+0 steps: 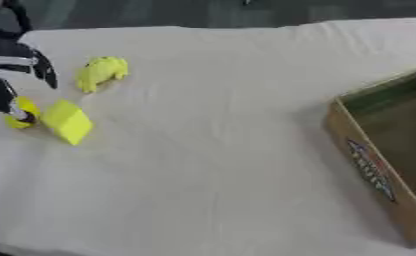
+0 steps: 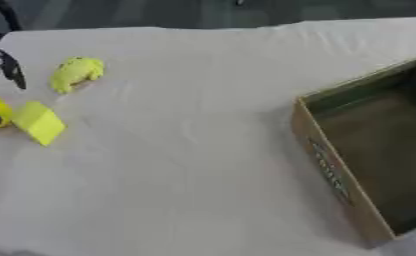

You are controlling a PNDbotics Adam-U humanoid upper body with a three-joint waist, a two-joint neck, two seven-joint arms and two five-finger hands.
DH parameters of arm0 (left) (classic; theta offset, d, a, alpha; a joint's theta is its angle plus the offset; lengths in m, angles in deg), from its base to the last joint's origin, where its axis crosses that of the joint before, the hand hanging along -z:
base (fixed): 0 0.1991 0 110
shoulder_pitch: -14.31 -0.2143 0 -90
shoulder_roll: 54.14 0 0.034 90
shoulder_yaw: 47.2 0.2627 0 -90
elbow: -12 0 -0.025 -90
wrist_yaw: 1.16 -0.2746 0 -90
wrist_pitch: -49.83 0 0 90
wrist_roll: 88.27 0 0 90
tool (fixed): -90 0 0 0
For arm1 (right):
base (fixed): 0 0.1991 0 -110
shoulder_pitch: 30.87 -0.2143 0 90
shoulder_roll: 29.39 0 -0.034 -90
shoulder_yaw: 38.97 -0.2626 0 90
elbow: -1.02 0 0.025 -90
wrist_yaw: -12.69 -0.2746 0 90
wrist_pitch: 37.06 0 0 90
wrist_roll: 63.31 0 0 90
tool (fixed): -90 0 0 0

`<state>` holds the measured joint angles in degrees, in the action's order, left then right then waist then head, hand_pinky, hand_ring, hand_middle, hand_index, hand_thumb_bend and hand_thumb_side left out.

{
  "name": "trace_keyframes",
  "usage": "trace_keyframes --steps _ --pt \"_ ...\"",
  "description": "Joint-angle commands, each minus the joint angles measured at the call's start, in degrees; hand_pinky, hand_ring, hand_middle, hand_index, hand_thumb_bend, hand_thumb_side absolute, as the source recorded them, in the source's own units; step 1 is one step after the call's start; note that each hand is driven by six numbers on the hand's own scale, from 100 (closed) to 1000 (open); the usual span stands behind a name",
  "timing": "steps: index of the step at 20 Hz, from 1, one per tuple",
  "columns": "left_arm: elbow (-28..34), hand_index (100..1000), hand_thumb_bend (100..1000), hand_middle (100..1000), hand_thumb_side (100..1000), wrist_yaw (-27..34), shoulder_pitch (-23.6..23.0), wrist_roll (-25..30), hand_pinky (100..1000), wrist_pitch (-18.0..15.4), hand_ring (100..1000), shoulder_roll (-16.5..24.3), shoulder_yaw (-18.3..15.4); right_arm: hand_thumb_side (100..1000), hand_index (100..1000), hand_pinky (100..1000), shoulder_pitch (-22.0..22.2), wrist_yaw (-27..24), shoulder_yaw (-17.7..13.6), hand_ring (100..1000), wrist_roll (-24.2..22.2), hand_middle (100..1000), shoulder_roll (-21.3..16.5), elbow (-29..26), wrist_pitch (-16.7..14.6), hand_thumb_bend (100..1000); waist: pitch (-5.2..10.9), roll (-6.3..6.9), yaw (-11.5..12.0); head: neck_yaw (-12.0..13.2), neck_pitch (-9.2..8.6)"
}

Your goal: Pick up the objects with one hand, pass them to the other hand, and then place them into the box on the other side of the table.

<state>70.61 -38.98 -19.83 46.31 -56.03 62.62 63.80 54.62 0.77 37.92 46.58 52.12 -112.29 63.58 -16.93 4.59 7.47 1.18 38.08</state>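
Three yellow things lie by our left robot hand (image 1: 10,75); it holds none of them.

The left hand (image 1: 10,75) is cut off by the left edge, so its finger posture cannot be told; a round yellow thing (image 1: 21,112) sits partly behind it, its shape unclear; the box (image 2: 334,175) runs past the right edge; its side print is unreadable.

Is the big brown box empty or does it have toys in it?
Empty, as far as shown: the box shows only bare brown floor inside.
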Motion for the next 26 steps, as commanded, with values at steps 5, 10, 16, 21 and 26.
trace_keyframes --steps 5,10,16,21,26 --pt "0.1 740 539 751 100 1.5 1.0 -1.9 839 0.0 838 1.2 -0.6 599 1000 1000 -0.6 0.5 0.1 921 -0.4 1000 -1.0 -1.3 0.1 100 0.41 -0.28 -0.2 0.9 -0.74" --pt "-0.8 786 560 749 100 0.3 1.2 -3.2 846 -0.8 844 0.6 -0.2 600 1000 1000 -0.8 0.6 0.3 920 -0.6 1000 -0.9 -1.3 0.1 100 0.15 -0.42 -0.4 1.5 -0.81" --pt "-1.4 799 593 755 100 -2.8 1.8 -3.9 852 -2.6 853 -0.2 -0.2 601 1000 1000 -0.9 0.7 0.4 918 -0.7 1000 -0.7 -1.3 0.2 100 -0.1 -0.59 -0.5 1.8 -0.83" --pt "-2.7 811 612 762 100 -6.0 2.7 -6.0 851 -4.1 859 -1.5 -0.7 600 1000 1000 -1.0 0.8 0.6 917 -0.9 1000 -0.5 -1.3 0.3 100 -0.2 -0.76 -0.6 2.2 -0.97" --pt "-4.4 816 648 769 100 -7.5 4.0 -7.2 849 -5.1 863 -3.7 -0.8 602 1000 1000 -1.1 0.7 0.8 914 -1.1 1000 -0.4 -1.3 0.3 100 -0.24 -0.91 -0.8 2.9 -1.04"
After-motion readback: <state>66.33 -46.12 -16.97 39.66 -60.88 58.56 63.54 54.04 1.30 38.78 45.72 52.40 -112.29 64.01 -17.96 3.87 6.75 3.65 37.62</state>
